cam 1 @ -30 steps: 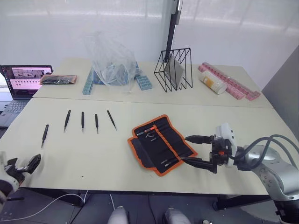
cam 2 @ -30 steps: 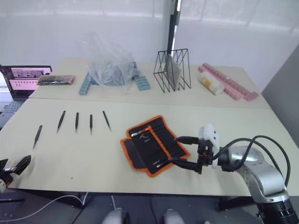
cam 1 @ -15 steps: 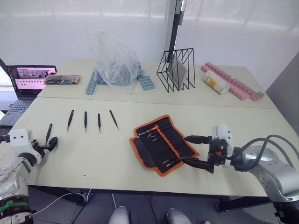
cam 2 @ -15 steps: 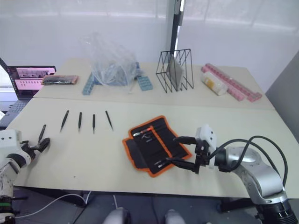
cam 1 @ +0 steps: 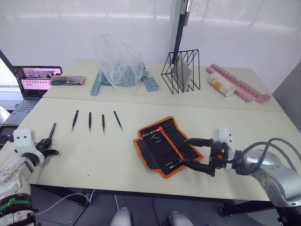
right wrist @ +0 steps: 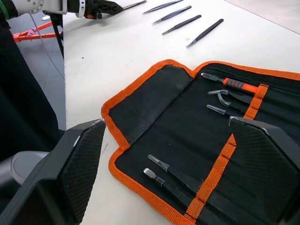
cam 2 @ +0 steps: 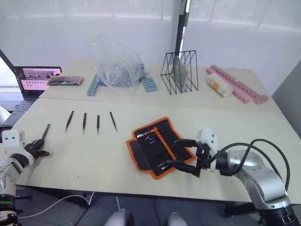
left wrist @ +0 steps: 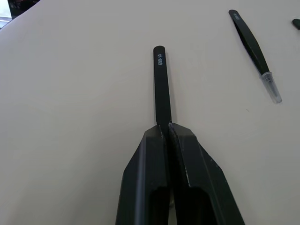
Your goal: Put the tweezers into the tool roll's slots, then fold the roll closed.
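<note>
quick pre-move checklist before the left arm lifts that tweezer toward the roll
1. Left gripper shut on the leftmost tweezer: ok, fingers closed on its end.
2. Tweezer off the table: cannot tell.
3. Tool roll lying open, inner face up: ok.
4. Free slots in the roll: ok; some already hold tools, but empty fabric shows between them.
5. Right gripper open at the roll's near right edge: ok, though not gripping the roll.
6. Other four tweezers lying apart in a row, out of the path: ok.
</note>
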`<action>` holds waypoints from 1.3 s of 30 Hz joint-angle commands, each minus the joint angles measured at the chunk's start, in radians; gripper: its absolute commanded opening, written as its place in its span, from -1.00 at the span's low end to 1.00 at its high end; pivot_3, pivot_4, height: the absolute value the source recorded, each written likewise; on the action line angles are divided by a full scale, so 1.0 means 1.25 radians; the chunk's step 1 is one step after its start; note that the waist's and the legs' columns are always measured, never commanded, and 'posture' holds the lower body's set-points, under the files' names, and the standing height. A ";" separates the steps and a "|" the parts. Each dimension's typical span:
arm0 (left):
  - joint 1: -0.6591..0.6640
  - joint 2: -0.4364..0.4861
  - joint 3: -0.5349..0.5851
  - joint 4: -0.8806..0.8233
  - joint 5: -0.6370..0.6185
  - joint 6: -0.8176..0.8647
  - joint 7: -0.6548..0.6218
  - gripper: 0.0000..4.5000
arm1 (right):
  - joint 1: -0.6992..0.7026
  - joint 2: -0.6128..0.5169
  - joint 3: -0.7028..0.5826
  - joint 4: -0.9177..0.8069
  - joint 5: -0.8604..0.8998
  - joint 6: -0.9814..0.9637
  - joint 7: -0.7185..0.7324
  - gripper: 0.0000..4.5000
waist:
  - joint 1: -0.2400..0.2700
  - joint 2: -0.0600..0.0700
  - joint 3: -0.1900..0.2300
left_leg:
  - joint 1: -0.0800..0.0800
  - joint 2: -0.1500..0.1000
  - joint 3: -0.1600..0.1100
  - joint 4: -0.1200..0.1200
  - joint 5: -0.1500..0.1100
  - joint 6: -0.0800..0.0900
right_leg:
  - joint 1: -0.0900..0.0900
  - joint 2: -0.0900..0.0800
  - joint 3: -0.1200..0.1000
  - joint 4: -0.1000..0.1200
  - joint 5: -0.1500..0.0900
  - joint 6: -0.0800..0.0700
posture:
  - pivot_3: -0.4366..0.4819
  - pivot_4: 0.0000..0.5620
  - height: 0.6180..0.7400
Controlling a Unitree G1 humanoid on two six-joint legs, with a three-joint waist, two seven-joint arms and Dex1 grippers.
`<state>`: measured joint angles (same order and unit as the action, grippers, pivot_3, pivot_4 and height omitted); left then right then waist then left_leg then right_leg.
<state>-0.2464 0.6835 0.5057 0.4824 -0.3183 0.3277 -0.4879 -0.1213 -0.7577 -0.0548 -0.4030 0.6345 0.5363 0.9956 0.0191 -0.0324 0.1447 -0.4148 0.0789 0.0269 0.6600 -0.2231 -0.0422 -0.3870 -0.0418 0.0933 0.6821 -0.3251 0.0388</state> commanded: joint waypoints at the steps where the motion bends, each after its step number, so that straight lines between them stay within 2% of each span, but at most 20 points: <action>1: 0.004 -0.015 -0.032 0.025 0.002 0.008 -0.025 -0.99 | -0.004 -0.007 -0.027 -0.017 0.009 -0.002 -0.002 1.00 | 0.000 0.000 0.000 | 0.000 0.000 0.000 0.000 0.000 0.000 | 0.000 0.000 0.000 0.000 0.000 0.000 | -0.05 -0.47 0.48; 8: -0.003 -0.010 -0.027 0.026 0.002 -0.017 -0.029 -0.99 | -0.006 -0.003 -0.021 -0.014 0.003 -0.006 -0.007 1.00 | 0.000 0.000 0.000 | 0.000 0.000 0.000 0.000 0.000 0.000 | 0.000 0.000 0.000 0.000 0.000 0.000 | -0.05 -0.47 0.48; 11: 0.011 0.000 -0.021 -0.028 -0.004 -0.014 -0.031 -0.99 | 0.003 0.001 -0.019 -0.015 -0.011 -0.014 -0.019 1.00 | 0.000 0.000 0.000 | 0.000 0.000 0.000 0.000 0.000 0.000 | 0.000 0.000 0.000 0.000 0.000 0.000 | -0.05 -0.47 0.48; 17: 0.102 0.024 0.018 -0.265 -0.048 0.068 -0.038 -0.99 | 0.040 0.015 -0.033 -0.023 -0.034 -0.025 -0.063 1.00 | -0.008 -0.004 0.002 | -0.001 0.001 0.000 0.000 0.000 0.000 | -0.001 0.000 0.000 0.000 0.000 0.000 | -0.05 -0.47 0.48; 20: 0.162 0.029 0.029 -0.436 -0.092 0.147 -0.043 -0.99 | 0.078 0.039 -0.042 -0.045 -0.034 -0.019 -0.106 1.00 | -0.012 -0.005 0.002 | -0.001 0.001 0.000 0.000 0.000 0.000 | -0.001 0.000 0.000 0.000 0.000 0.000 | -0.05 -0.47 0.48; 24: 0.177 0.040 -0.022 -0.625 -0.160 0.261 -0.059 -0.99 | 0.110 0.090 -0.037 -0.059 -0.056 -0.014 -0.196 1.00 | -0.013 -0.005 0.002 | -0.001 0.001 0.000 0.000 0.000 0.000 | -0.001 0.001 0.000 0.000 0.000 0.000 | -0.05 -0.47 0.48; 28: 0.090 0.046 -0.120 -0.691 -0.198 0.336 -0.071 -1.00 | 0.118 0.141 -0.007 -0.060 -0.096 -0.020 -0.261 0.49 | -0.011 -0.005 0.003 | -0.001 0.001 0.000 0.000 0.001 -0.001 | -0.001 0.001 0.000 -0.001 0.000 0.000 | -0.05 -0.47 0.48; 37: -0.146 0.026 -0.367 -0.683 -0.222 0.482 -0.124 -1.00 | 0.106 0.232 0.070 -0.058 -0.199 0.020 -0.410 -0.91 | -0.021 -0.005 0.003 | -0.001 0.001 -0.001 0.000 0.000 -0.001 | -0.001 0.002 0.001 0.000 0.000 0.000 | -0.05 -0.47 0.48; 38: -0.164 0.028 -0.396 -0.686 -0.221 0.499 -0.134 -1.00 | 0.106 0.238 0.078 -0.053 -0.209 0.020 -0.418 -0.99 | -0.022 -0.005 0.003 | -0.002 0.001 -0.001 0.000 0.000 -0.001 | -0.001 0.002 0.001 0.000 0.000 0.000 | -0.05 -0.47 0.48; 39: -0.181 0.028 -0.423 -0.688 -0.219 0.514 -0.142 -1.00 | 0.105 0.245 0.083 -0.047 -0.215 0.020 -0.425 -0.99 | -0.023 -0.005 0.003 | -0.002 0.000 -0.002 0.000 0.000 -0.001 | -0.001 0.002 0.001 0.000 0.000 0.000 | -0.05 -0.47 0.48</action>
<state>-0.4458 0.7144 0.0113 -0.3543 -0.5877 0.9454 -0.6422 0.0168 -0.4563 0.0455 -0.4477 0.3805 0.5636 0.4823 -0.0094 -0.0389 0.1479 -0.4173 0.0794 0.0249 0.6600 -0.2227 -0.0429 -0.3888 -0.0395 0.0945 0.6816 -0.3252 0.0389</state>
